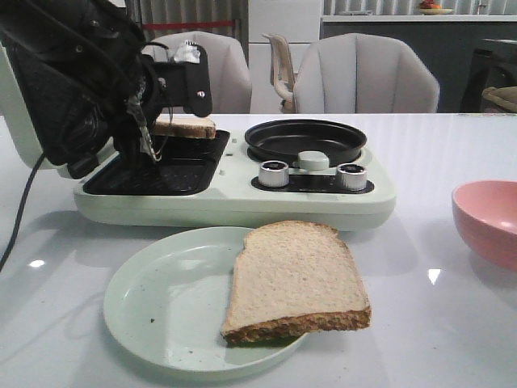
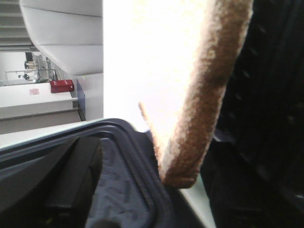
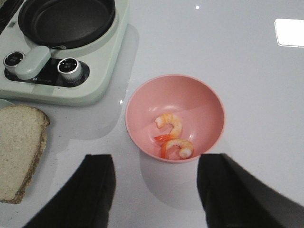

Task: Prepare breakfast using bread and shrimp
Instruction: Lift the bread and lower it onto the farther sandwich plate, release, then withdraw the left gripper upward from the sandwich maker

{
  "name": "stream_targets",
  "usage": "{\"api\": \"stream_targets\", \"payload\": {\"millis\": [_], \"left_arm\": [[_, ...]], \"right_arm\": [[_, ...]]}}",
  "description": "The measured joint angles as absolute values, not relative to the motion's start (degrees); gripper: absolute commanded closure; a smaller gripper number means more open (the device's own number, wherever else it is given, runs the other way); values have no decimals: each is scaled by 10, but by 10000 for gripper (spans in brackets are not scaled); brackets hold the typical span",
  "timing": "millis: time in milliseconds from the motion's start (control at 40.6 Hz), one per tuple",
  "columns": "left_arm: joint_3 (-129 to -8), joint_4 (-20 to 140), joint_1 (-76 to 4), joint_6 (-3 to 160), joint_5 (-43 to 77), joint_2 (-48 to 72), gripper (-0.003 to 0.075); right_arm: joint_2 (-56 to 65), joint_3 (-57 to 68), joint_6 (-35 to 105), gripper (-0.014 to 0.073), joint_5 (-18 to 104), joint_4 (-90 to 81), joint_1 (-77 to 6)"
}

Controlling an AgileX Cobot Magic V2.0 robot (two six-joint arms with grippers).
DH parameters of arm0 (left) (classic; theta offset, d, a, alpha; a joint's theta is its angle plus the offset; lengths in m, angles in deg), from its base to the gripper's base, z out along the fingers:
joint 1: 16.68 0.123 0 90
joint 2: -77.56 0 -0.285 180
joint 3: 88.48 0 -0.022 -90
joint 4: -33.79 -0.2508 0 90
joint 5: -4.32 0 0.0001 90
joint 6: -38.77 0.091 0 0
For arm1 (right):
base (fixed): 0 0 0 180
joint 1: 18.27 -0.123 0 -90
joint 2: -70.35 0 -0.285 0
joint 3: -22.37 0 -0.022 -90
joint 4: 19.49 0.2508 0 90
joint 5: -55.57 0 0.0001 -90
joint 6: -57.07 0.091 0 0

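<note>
In the pink bowl point(image 3: 199, 102) below the wide right end effector point(image 3: 154, 190), two shrimp point(image 3: 173, 137).

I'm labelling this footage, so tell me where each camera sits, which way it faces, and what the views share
Front: looks forward over the table; sees breakfast maker, plate, left arm.
Left wrist: on that arm, close on held bread slice over dark grill plate.
Right wrist: looks down at pink bowl holding shrimp; open right gripper shows.
Shared: front and right wrist both show the plated bread slice, pan and bowl.
</note>
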State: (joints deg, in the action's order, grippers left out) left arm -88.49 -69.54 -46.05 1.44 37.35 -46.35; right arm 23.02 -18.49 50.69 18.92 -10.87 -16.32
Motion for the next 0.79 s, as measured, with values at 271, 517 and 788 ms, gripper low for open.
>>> {"api": "stream_targets", "payload": {"millis": [271,517,788], "left_arm": [[-836,-695,-488,-39,411,-365,222],[-791,-576,-582,-42,533,-274,222],[-791,-209,-660,77,626,-141,222]], "right_arm": [[230,-185,507,98,189,-109,-163],[230,-185,507,98,189,-109,-163],[230,-185,507,98,189,-109,-163]]}}
